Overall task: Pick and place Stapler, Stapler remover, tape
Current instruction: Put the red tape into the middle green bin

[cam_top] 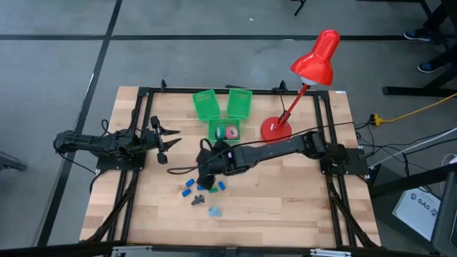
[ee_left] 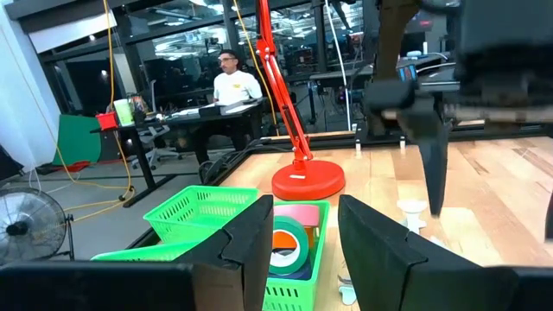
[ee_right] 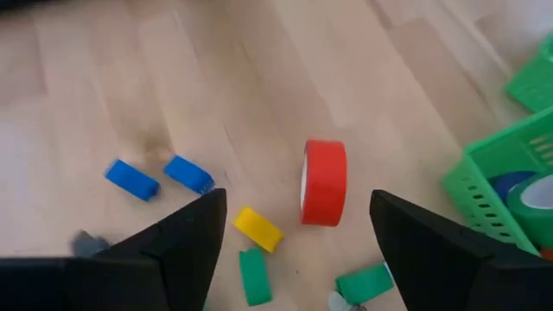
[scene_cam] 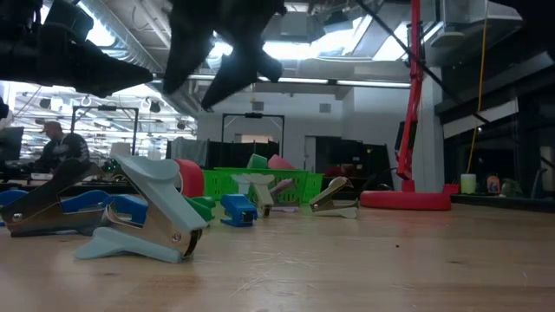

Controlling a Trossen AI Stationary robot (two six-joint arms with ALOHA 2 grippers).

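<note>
a red tape roll [ee_right: 325, 183] stands on pale wood-grain table [ee_right: 130, 78]. blue staplers [ee_right: 131, 180], one yellow stapler [ee_right: 258, 229] and green staplers [ee_right: 253, 276] lie around it. bright green mesh baskets [cam_top: 206, 104] hold green and pink tape rolls [ee_left: 292, 235]. a pale teal staple remover [scene_cam: 147, 218] has silver metal jaws. red desk lamp [cam_top: 314, 66].

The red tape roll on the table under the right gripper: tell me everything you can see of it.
The red tape roll is a small glossy red ring that looks like plastic tape. It stands on edge on the bare wooden table, its hole barely showing. It sits apart from a yellow block and a green basket, touching neither. The open right gripper hangs above it without contact.
</note>
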